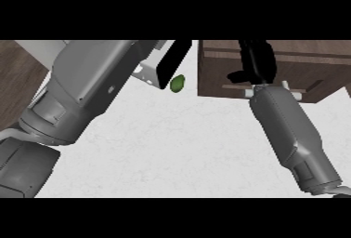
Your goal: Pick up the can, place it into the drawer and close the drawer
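No can shows anywhere in the head view. The brown wooden drawer unit (302, 65) fills the upper right, its front and a thin handle bar (237, 86) facing me. My right hand (257, 58) lies over its top, fingers stretched away towards the far edge and thumb (238, 76) bent near the front; nothing shows in it. The flat black slab at the top centre, left of the unit, is the side of a light grey box; my left hand is not in clear view. Whether anything lies under either hand is hidden.
A small green oval fruit (178, 83) lies on the white counter (178, 148) just beside the black side of the light grey box and left of the drawer unit. My bulky left forearm (82, 88) covers the upper left. Dark wood floor (17, 79) shows past the counter's left edge.
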Motion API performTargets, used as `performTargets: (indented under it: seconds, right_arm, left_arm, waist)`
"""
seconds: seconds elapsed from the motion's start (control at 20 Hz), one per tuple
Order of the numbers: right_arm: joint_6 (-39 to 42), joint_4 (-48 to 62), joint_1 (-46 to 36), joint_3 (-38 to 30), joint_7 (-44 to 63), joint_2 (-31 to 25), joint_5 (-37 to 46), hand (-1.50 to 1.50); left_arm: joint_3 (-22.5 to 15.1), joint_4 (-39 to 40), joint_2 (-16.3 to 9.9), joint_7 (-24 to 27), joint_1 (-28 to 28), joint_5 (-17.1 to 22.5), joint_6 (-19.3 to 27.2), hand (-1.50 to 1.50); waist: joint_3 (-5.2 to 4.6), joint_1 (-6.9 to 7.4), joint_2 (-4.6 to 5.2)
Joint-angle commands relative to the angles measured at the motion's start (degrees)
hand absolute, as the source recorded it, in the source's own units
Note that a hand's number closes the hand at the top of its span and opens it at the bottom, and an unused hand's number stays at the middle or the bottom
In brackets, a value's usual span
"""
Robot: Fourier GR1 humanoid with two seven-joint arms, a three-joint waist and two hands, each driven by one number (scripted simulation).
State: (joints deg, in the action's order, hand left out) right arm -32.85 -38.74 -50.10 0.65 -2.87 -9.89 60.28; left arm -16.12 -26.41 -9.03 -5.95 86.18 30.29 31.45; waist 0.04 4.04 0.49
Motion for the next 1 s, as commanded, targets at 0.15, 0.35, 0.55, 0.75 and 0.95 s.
performTargets:
  seconds: [0.15, 0.35, 0.55, 0.75, 0.95]
  right_arm:
    - [-2.8, 11.7, -11.3, -4.0, -1.9, -2.9, 0.0, -1.50]
    - [-6.8, 16.0, -12.8, -4.1, -0.5, -1.3, 1.6, -1.50]
    - [-6.1, 17.8, -17.1, -5.4, -1.6, -1.5, 0.6, -1.50]
    - [-7.0, 18.5, -17.6, -7.3, -3.7, -0.1, -1.6, -1.50]
    - [-4.7, 17.3, -19.8, -10.4, -6.9, 2.0, -5.8, -1.50]
  left_arm:
    - [-0.7, -4.9, -3.3, -0.9, -4.5, -1.2, -1.4, -1.50]
    - [-1.8, -9.9, -3.7, -5.2, -6.3, -1.3, -0.6, -1.50]
    - [-2.2, -12.3, -4.8, -4.5, -8.8, -1.9, -1.1, -1.50]
    - [-1.8, -15.1, -7.2, -5.2, -11.6, -1.5, -2.9, -1.50]
    - [-2.1, -18.1, -8.6, -7.5, -12.2, -1.6, -2.4, -1.50]
  waist:
    - [0.01, 1.00, 0.69]
    - [0.00, 2.31, 0.23]
    - [0.03, 2.46, 0.63]
    - [0.04, 2.66, 0.71]
    - [0.10, 2.83, 0.26]
